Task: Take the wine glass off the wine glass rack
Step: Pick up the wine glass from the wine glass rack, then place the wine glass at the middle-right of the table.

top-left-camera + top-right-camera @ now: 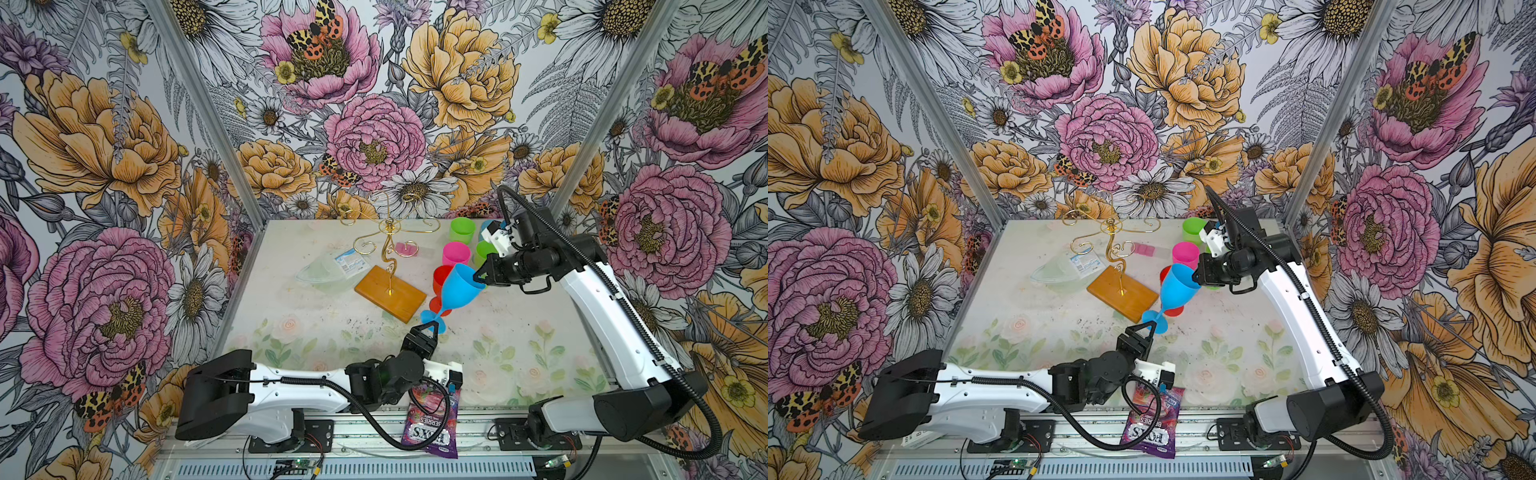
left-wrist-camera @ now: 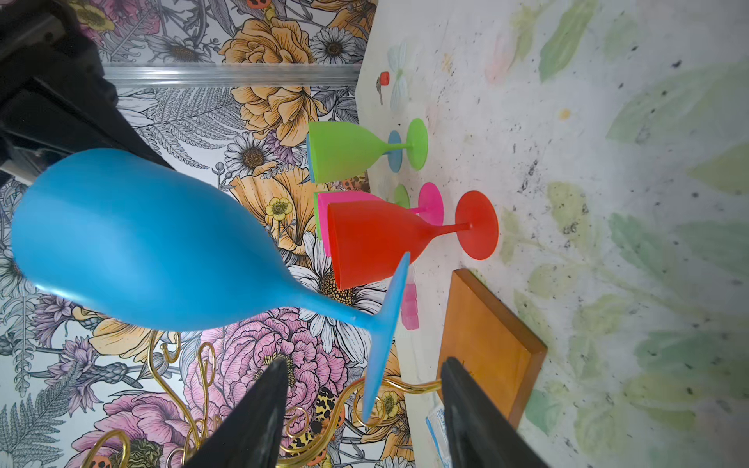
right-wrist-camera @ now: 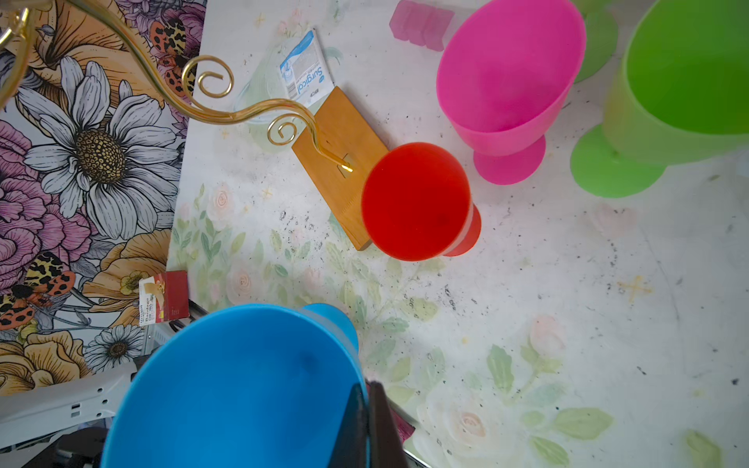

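Observation:
The blue wine glass (image 1: 459, 286) (image 1: 1177, 286) hangs tilted in the air to the right of the wine glass rack, clear of its arms. My right gripper (image 1: 482, 276) (image 3: 367, 389) is shut on the glass's rim, one finger inside the bowl (image 3: 243, 385). My left gripper (image 1: 428, 330) (image 2: 364, 364) is open at the glass's foot; the foot's edge lies between the fingers (image 2: 466, 405) without touching them. The wine glass rack (image 1: 390, 232) (image 1: 1112, 245), gold wire on an orange-brown wooden base (image 1: 390, 293) (image 2: 486, 336) (image 3: 340, 162), stands mid-table with nothing on its arms.
A red glass (image 1: 441, 277), a pink glass (image 1: 456, 252) and two green glasses (image 1: 462, 230) stand upright behind the blue one. A clear packet with a surgical mask (image 1: 328, 268) lies left of the rack. A candy bag (image 1: 432, 419) lies at the front edge.

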